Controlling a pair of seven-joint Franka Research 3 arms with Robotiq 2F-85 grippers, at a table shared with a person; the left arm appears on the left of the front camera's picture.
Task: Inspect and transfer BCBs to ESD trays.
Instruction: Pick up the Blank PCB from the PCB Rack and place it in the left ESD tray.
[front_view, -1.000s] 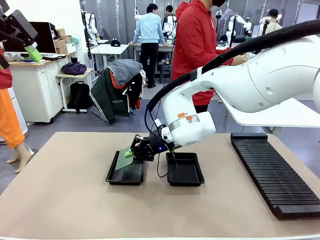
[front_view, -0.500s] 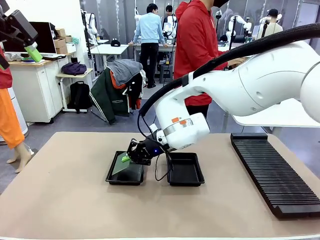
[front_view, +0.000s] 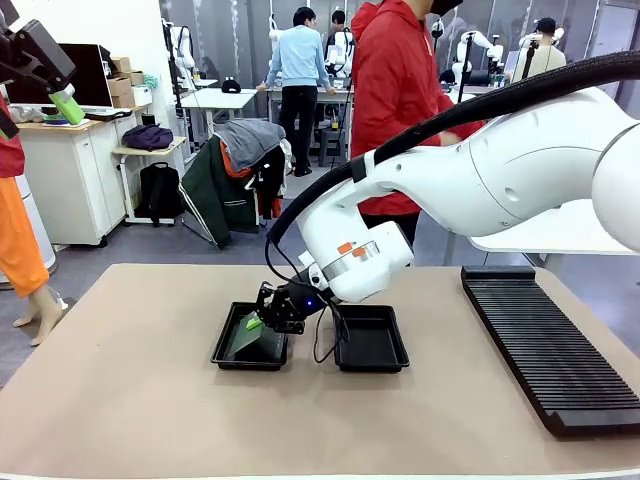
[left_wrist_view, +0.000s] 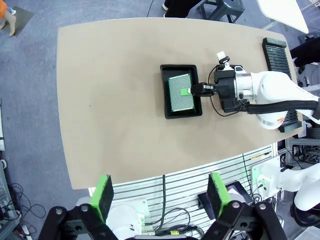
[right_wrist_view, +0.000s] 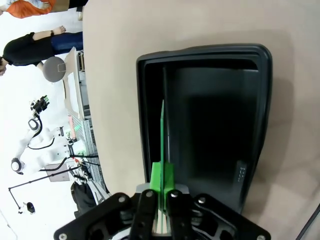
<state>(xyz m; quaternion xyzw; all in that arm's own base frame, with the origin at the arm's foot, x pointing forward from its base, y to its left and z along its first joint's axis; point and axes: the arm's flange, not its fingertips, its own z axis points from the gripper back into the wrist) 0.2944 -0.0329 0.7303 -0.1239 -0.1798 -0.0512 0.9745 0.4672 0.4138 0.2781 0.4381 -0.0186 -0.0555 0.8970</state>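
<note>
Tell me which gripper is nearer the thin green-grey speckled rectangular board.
Right. The right gripper is shut on the thin green-grey speckled rectangular board, holding it tilted over the shallow black plastic tray. The left gripper hangs open high above the beige table, well away.

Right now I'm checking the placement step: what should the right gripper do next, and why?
Probably ease down a little, then release: the right gripper is shut on the BCB, which hangs tilted over the left ESD tray, not yet lying flat.
</note>
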